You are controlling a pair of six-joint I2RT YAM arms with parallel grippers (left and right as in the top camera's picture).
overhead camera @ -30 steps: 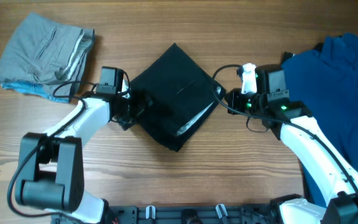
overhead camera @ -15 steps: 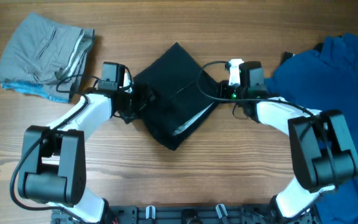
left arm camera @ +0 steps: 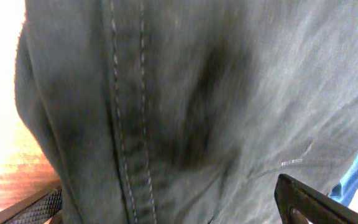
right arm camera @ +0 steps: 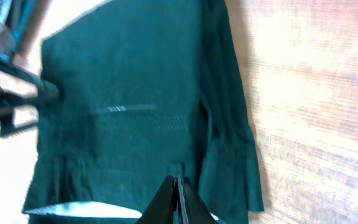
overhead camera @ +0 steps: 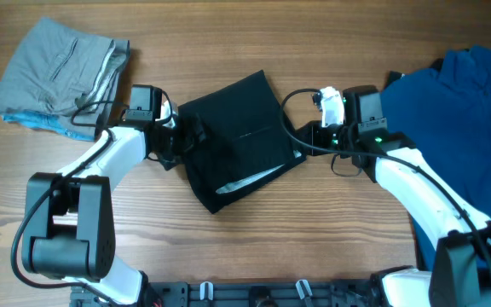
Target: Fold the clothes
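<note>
The black shorts [overhead camera: 237,136] lie folded in a rough square at the table's middle, with a strip of white inner waistband [overhead camera: 247,181] showing at the front edge. My left gripper [overhead camera: 180,141] is at their left edge; in the left wrist view its fingers [left arm camera: 166,208] are spread wide with the black fabric [left arm camera: 197,93] filling the gap. My right gripper [overhead camera: 301,152] is at the shorts' right corner. In the right wrist view its fingers [right arm camera: 178,186] are closed together on the fabric [right arm camera: 123,124], just inside the right edge.
A grey folded garment [overhead camera: 58,77] lies at the back left, with a blue edge beneath it. A blue shirt [overhead camera: 463,128] is spread over the right side of the table, under the right arm. Bare wood lies in front of the shorts.
The shorts have turned from a diamond to a squarer lie and shifted slightly. My right gripper barely moved and is now at their right corner. My left gripper barely moved.
</note>
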